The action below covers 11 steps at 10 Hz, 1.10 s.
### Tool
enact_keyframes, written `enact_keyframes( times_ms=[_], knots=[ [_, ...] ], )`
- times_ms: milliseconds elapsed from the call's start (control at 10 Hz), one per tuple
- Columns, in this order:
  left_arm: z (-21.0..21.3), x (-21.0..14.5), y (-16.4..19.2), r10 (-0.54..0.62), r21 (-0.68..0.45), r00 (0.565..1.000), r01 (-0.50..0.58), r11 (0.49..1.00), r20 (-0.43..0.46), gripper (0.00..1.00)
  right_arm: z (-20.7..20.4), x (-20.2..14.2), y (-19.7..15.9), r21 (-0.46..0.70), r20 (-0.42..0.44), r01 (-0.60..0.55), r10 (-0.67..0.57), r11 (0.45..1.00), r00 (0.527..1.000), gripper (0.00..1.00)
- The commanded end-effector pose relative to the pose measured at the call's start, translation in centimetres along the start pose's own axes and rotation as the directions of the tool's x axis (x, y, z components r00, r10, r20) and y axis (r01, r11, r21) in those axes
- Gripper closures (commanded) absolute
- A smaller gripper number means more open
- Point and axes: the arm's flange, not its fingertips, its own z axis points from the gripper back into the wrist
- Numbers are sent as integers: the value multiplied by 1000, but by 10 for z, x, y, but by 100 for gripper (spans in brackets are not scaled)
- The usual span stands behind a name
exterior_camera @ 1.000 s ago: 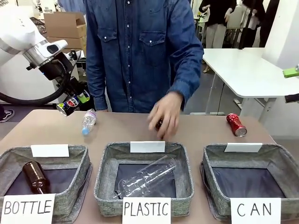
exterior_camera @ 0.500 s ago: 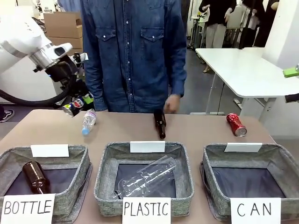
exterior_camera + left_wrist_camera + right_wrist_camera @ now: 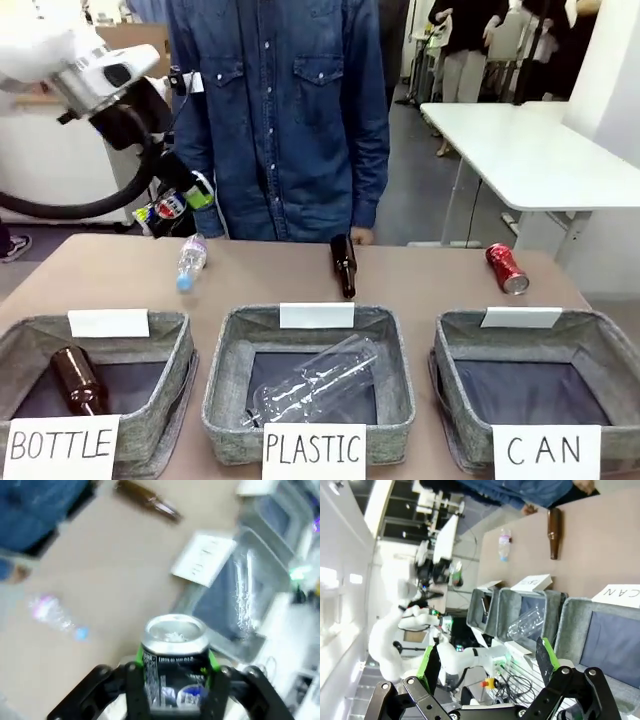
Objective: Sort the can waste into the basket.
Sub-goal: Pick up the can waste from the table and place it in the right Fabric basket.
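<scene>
Up and to the left of the grey woven basket signed "PLASTIC" (image 3: 215,390), raised above the tan table (image 3: 430,285): left tool (image 3: 178,205) pinching a dark blue-black metal drink can (image 3: 165,212) with a red-white-blue logo. Green pads (image 3: 212,660) pressed against both its sides, silver top showing in the left wrist view.

Directly left of that basket: a like grey basket signed "BOTTLE" (image 3: 168,415), with a brown glass bottle (image 3: 75,380) lying inside. Behind its right corner, on the table: a small clear plastic bottle (image 3: 189,262) on its side.

Inside the "PLASTIC" basket: a large clear plastic bottle (image 3: 315,385) on its side. Just behind it: a second brown glass bottle (image 3: 344,266) lying on the table. Beyond that, at the far edge: a person in a blue denim shirt (image 3: 280,110).

Behind and to the right: a shiny red metal drink can (image 3: 506,268) lying on the table. Directly right: a grey woven rectangular basket signed "CAN" (image 3: 445,400), white tag on its far rim.

In the right wrist view: right tool (image 3: 486,655), green-padded fingers (image 3: 544,655) spread wide.
</scene>
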Motion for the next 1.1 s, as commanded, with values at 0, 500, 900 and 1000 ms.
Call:
enact_keyframes(
  times_ms=[0, 500, 900, 1000],
  knots=[
    [19, -35, -117, -373, 68, 919, 367, 928, 130, 56, 13, 14, -14, -10, 27, 69, -68, 998, 997, 0],
    [-69, 105, -208, -640, 196, 714, 610, 767, 283, 56, 0, 0, 0, 0, 0, 0, 0, 1000, 1000, 0],
    [-199, 263, -249, -664, 10, 732, 671, 742, 157, 56, 0, 0, 0, 0, 0, 0, 0, 1000, 1000, 0],
    [-227, 267, -260, -656, -65, 738, 670, 739, 158, 56, 0, 0, 0, 0, 0, 0, 0, 1000, 1000, 0]
  ],
)
